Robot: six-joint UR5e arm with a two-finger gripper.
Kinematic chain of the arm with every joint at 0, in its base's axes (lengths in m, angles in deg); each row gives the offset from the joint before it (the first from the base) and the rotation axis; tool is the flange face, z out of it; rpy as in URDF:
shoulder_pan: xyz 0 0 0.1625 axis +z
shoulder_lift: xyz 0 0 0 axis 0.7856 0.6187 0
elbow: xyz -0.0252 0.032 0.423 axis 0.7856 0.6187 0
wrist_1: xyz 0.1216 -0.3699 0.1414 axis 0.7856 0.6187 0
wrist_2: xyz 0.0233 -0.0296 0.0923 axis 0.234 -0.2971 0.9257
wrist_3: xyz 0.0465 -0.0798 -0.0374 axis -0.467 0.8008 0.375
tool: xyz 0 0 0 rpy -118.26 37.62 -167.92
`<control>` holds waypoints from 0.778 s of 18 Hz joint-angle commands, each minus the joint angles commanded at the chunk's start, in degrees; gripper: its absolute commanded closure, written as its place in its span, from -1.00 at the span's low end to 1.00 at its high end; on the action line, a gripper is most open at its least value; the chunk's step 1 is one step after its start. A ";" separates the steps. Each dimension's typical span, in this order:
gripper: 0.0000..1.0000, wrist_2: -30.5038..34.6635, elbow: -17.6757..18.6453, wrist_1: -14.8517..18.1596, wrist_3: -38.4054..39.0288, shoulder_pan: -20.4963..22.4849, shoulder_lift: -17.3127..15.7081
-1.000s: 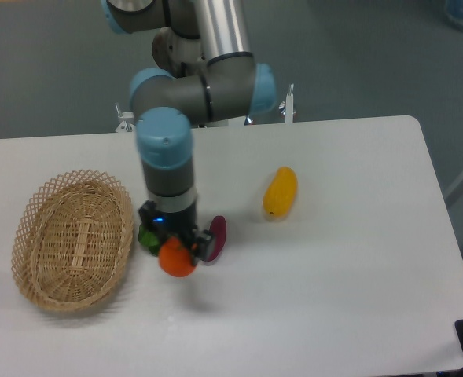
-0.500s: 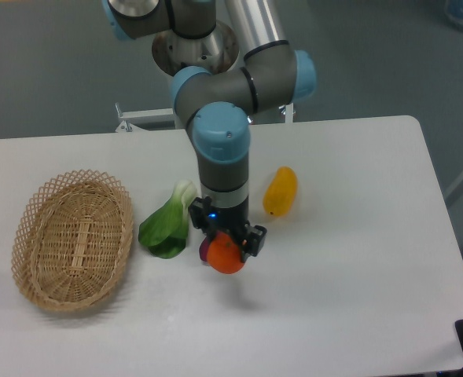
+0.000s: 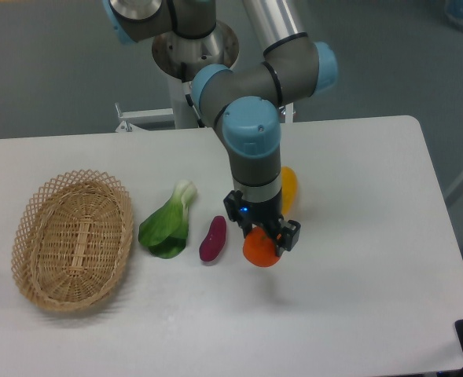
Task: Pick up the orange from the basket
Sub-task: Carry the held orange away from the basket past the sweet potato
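The orange (image 3: pixel 259 250) is a small round bright-orange fruit held in my gripper (image 3: pixel 262 242), which is shut on it above the white table, right of the table's middle. The basket (image 3: pixel 72 241) is a tan woven wicker oval at the left side of the table, with nothing in it, far left of the gripper. My arm comes down from the top centre and hides part of the fruit behind it.
A green leafy vegetable (image 3: pixel 167 226) and a purple eggplant (image 3: pixel 212 238) lie between the basket and the gripper. A yellow-orange elongated fruit (image 3: pixel 289 188) lies behind the arm. The table's right edge (image 3: pixel 443 228) is further right.
My gripper has carried the orange to the right, away from the basket, past the leafy vegetable and the eggplant, which now show uncovered to its left.
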 joint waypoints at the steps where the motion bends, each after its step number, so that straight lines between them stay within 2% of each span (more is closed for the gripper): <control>1: -0.25 0.00 -0.35 0.09 -0.09 0.53 0.00; 14: -0.27 0.00 -0.79 0.00 -1.06 2.29 0.09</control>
